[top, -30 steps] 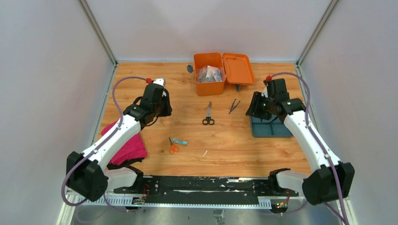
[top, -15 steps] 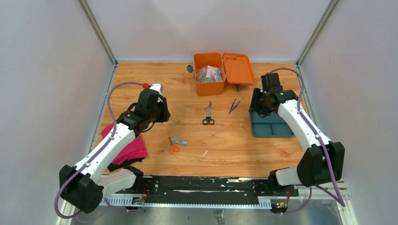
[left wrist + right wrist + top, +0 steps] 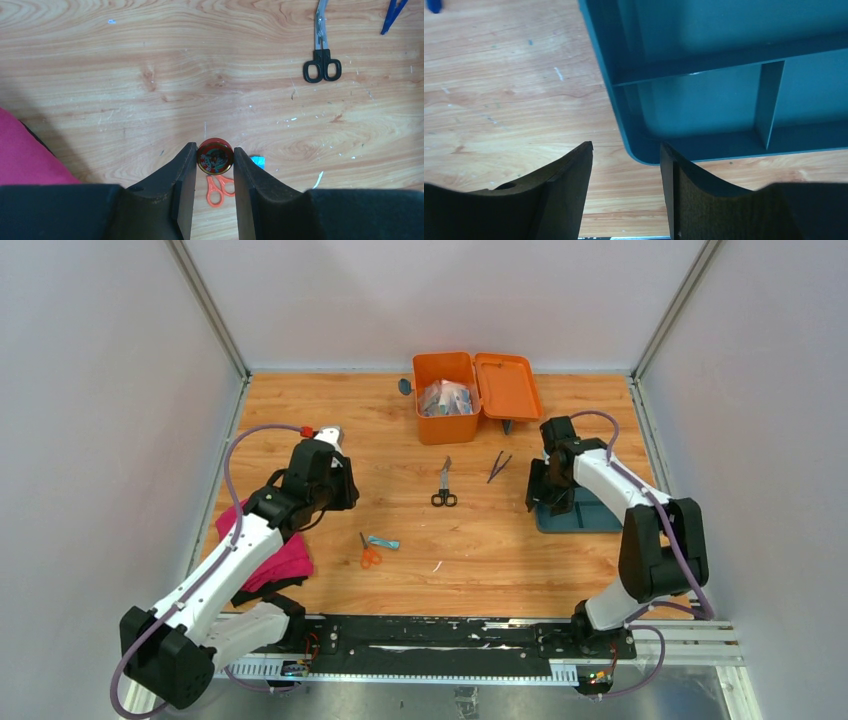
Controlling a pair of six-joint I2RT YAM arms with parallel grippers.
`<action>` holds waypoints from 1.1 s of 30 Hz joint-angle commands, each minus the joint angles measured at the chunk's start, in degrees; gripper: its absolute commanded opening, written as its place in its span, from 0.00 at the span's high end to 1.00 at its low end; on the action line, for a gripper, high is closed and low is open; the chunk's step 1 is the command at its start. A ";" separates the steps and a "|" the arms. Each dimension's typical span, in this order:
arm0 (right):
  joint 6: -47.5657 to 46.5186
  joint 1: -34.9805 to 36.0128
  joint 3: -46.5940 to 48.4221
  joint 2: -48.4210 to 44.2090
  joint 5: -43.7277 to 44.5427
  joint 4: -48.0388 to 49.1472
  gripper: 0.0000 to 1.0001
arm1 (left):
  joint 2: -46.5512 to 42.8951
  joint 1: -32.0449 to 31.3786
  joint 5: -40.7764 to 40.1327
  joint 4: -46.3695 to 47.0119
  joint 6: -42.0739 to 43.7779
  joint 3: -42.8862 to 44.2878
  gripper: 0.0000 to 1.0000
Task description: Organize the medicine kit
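Note:
The orange medicine kit (image 3: 440, 423) stands open at the back of the table, its lid (image 3: 508, 387) folded out to the right and clear packets (image 3: 446, 397) inside. My left gripper (image 3: 215, 156) is shut on a small round red tin (image 3: 215, 155) and holds it above the table, left of centre (image 3: 341, 490). Below it lie the orange scissors (image 3: 218, 186). My right gripper (image 3: 626, 150) is open and holds nothing. It hangs low over the near-left corner of the teal divided tray (image 3: 724, 75) (image 3: 580, 515).
Black scissors (image 3: 444, 485) (image 3: 322, 55) and dark blue tweezers (image 3: 498, 466) (image 3: 395, 12) lie in front of the kit. Orange scissors (image 3: 370, 552) and a small teal packet (image 3: 384, 542) lie nearer. A pink cloth (image 3: 272, 552) lies at the left under my left arm.
My right arm has swung in and down to the tray's near-left corner, and its jaws have opened wider. My left arm has drawn back slightly with the tin.

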 commanded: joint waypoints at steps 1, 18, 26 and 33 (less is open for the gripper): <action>-1.02 0.30 -1.50 2.13 4.05 -0.13 0.43 | -1.16 -0.49 0.73 -0.48 -0.15 -1.22 0.69; -1.42 19.85 1.09 10.50 2.33 2.47 0.44 | -3.68 -0.54 -0.52 -2.81 -0.11 -1.08 0.69; 8.28 36.46 1.00 8.33 1.69 2.11 0.44 | -5.21 -0.54 -2.46 -4.32 0.48 -1.07 0.69; 11.10 44.63 4.73 5.12 -3.58 4.94 0.45 | -5.45 -0.54 -2.57 -4.75 0.66 -0.82 0.69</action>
